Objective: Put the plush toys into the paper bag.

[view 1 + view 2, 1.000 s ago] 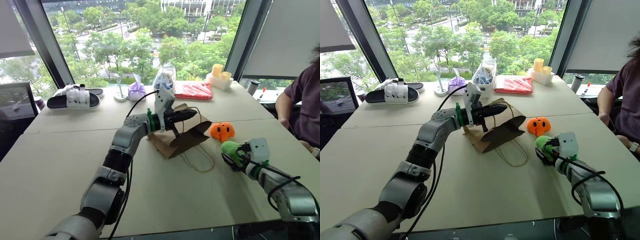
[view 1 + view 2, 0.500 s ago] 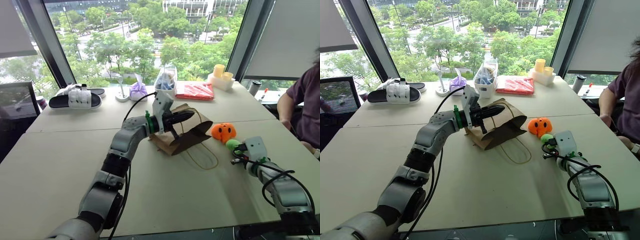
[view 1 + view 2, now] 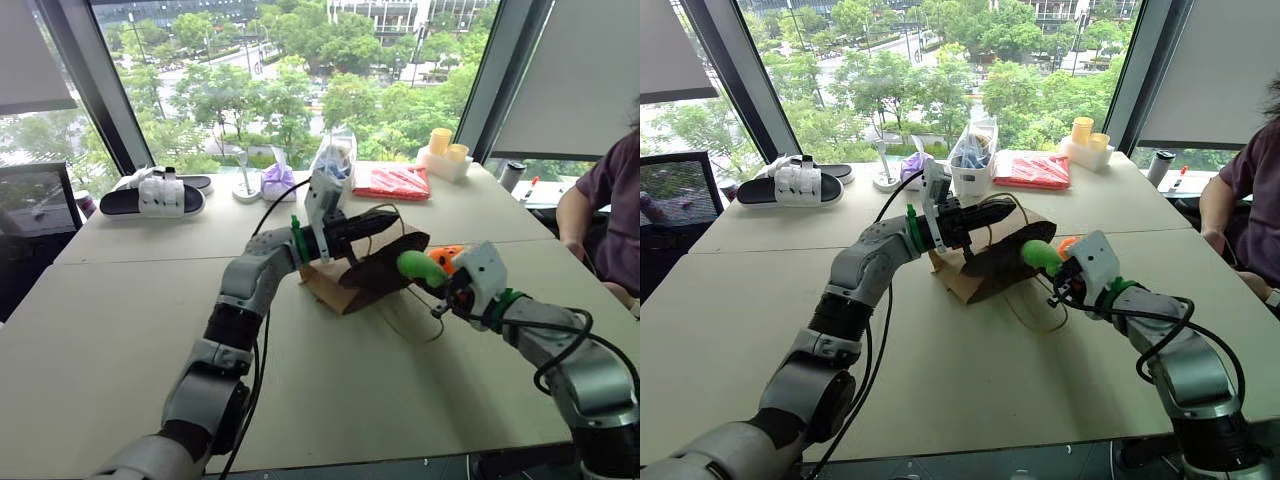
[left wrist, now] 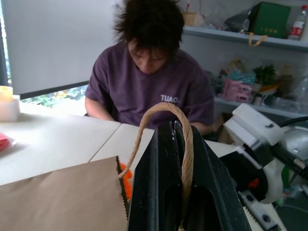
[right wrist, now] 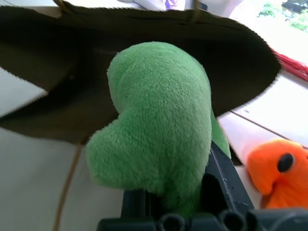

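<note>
1. A black slide sandal with white straps lies at the far left of the pale table, well apart from the rest.
2. The left gripper is clamped tight on a beige twisted-cord handle of the plain brown kraft paper bag, holding its dark mouth lifted and facing right.
3. The right gripper is closed around the light green blob plush toy, holding it off the table right at the bag's opening; whether it has crossed the rim I cannot tell.
4. The bright orange rounded plush toy with dark face marks sits on the table just behind the right gripper.
5. A person in a purple shirt sits at the far right.
</note>
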Robot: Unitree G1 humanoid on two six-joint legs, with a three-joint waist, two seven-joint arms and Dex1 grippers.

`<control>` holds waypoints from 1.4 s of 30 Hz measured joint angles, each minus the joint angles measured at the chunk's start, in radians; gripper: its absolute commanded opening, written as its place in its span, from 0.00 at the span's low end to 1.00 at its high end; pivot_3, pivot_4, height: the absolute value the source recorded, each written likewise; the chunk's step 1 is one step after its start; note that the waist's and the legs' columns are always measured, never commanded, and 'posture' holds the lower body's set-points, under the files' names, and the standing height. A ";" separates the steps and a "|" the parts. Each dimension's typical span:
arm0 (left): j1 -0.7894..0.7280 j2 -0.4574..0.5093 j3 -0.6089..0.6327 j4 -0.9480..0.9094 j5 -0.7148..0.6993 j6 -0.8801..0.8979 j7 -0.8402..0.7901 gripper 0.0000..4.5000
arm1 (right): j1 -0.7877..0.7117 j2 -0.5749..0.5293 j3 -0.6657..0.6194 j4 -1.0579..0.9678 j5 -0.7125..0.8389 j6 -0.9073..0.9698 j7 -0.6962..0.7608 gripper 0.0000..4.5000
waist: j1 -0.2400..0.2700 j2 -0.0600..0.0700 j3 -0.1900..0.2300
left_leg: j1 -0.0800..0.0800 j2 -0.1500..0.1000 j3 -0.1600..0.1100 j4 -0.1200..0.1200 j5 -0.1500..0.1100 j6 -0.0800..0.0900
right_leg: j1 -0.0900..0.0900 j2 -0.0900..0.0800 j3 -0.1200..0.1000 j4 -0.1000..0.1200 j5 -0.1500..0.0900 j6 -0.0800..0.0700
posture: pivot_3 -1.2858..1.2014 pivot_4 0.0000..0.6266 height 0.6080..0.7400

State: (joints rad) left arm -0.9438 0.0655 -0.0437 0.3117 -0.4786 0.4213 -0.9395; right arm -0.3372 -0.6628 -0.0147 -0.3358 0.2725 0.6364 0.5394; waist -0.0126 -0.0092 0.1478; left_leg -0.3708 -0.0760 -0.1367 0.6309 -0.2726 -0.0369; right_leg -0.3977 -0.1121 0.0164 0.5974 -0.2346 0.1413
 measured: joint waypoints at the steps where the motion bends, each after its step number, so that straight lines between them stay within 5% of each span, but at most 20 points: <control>1: 0.000 -0.003 -0.001 -0.009 -0.006 0.006 -0.001 0.00 | -0.012 0.008 0.016 0.018 -0.012 -0.007 0.002 0.00 | 0.000 0.000 0.000 | 0.000 0.000 0.000 0.000 0.000 0.000 | 0.000 0.000 0.000 0.000 0.000 0.000 | 0.52 0.24 1.00; 8: 0.020 -0.006 -0.002 -0.075 -0.031 0.053 0.007 0.00 | -0.153 0.075 0.162 0.212 -0.123 -0.085 0.011 0.00 | -0.002 0.000 0.000 | 0.000 0.000 0.000 0.000 0.002 -0.004 | -0.001 0.000 0.000 0.000 0.000 0.000 | 0.52 0.24 1.00; 12: 0.028 0.004 -0.001 -0.086 -0.031 0.054 0.035 0.00 | -0.183 0.115 0.185 0.278 -0.148 -0.124 0.023 0.38 | 0.002 0.000 0.000 | -0.001 0.000 -0.001 0.000 0.003 -0.006 | -0.001 0.000 0.000 0.000 0.000 0.000 | 0.52 0.24 1.00; 17: 0.028 0.021 0.001 -0.069 -0.004 0.037 0.079 0.00 | -0.156 0.113 0.168 0.253 -0.140 -0.123 0.056 0.96 | 0.002 0.000 0.000 | -0.001 0.000 0.000 0.000 0.003 -0.006 | -0.001 0.000 0.000 0.000 0.000 0.000 | 0.52 0.24 1.00; 18: 0.026 0.020 0.001 -0.053 0.004 0.027 0.089 0.00 | -0.142 0.111 0.152 0.231 -0.130 -0.119 0.061 0.98 | 0.002 0.000 0.000 | -0.001 0.000 -0.001 0.000 0.003 -0.006 | -0.001 0.000 0.000 0.000 0.000 0.000 | 0.52 0.24 1.00; 27: -0.001 0.027 0.001 0.042 0.055 -0.022 0.125 0.00 | 0.023 0.087 -0.217 -0.113 0.219 0.140 0.091 0.98 | 0.005 0.000 0.000 | -0.001 0.000 -0.001 0.000 0.000 0.000 | -0.001 0.000 0.000 0.000 0.000 0.000 | 0.52 0.24 1.00; 33: -0.004 0.018 0.001 0.089 0.063 -0.045 0.137 0.00 | 0.082 0.079 -0.474 -0.117 0.445 0.277 0.048 0.98 | 0.004 0.000 0.000 | 0.000 0.000 0.000 0.000 0.000 0.000 | 0.000 0.000 0.000 0.000 0.000 0.000 | 0.52 0.24 1.00; 35: -0.007 0.011 0.000 0.106 0.075 -0.056 0.143 0.00 | 0.026 0.111 -0.509 -0.017 0.409 0.220 -0.031 0.98 | -0.001 0.000 0.000 | 0.001 0.000 0.002 0.000 0.000 0.000 | 0.000 0.000 0.001 0.001 0.000 -0.001 | 0.52 0.24 1.00; 42: -0.011 0.014 -0.001 0.111 0.090 -0.067 0.147 0.00 | -0.244 0.154 -0.284 0.579 0.029 -0.025 -0.304 0.98 | -0.009 0.001 -0.001 | 0.002 0.001 0.006 -0.002 0.003 -0.005 | -0.003 0.001 0.003 0.002 0.001 -0.001 | 0.52 0.24 1.00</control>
State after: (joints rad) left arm -0.9545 0.0793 -0.0446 0.4226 -0.3883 0.3543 -0.7926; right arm -0.5812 -0.5087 -0.2989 0.2432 0.3015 0.6117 0.2352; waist -0.0216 -0.0082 0.1472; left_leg -0.3689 -0.0749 -0.1311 0.6288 -0.2699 -0.0414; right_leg -0.4007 -0.1115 0.0198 0.5994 -0.2340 0.1404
